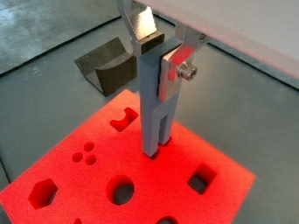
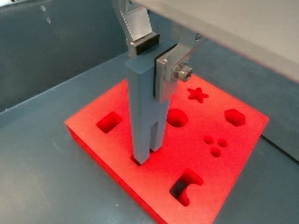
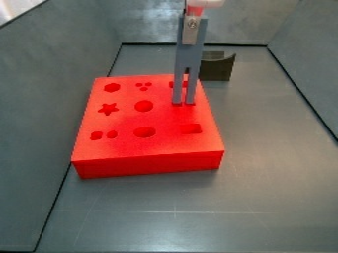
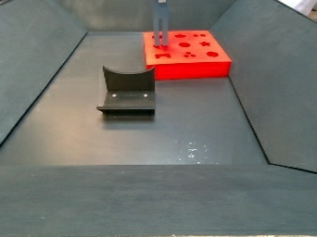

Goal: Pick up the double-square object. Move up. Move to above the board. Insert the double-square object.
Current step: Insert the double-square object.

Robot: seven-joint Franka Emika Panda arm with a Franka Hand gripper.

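In a side view, the squat dark U-shaped block (image 4: 125,91) is sitting on the grey floor (image 4: 136,139) nearer the camera than the board (image 4: 188,52), well apart from it and open side up. The board is lying flat farther back, its bright red top face showing rows of cut-outs: a star, circles, squares and a C-shaped notch.

The double-square object (image 3: 188,69) is standing upright on the board, its forked lower end touching the top face close to the board's edge nearest the U-shaped block; whether the prongs are already sunk into a cut-out cannot be told. In both wrist views the grey-blue bar (image 1: 159,105) is rising straight from the red surface, with the star hole and a round hole just beside it in a wrist view (image 2: 145,109).

The gripper (image 1: 162,54) is hanging directly above the board, its flat silver fingers (image 1: 180,66) closed narrowly against the upper part of the bar, clamping it from two sides. In a side view only the gripper's lower tip (image 3: 196,13) is showing at the frame edge, above the board's far half.
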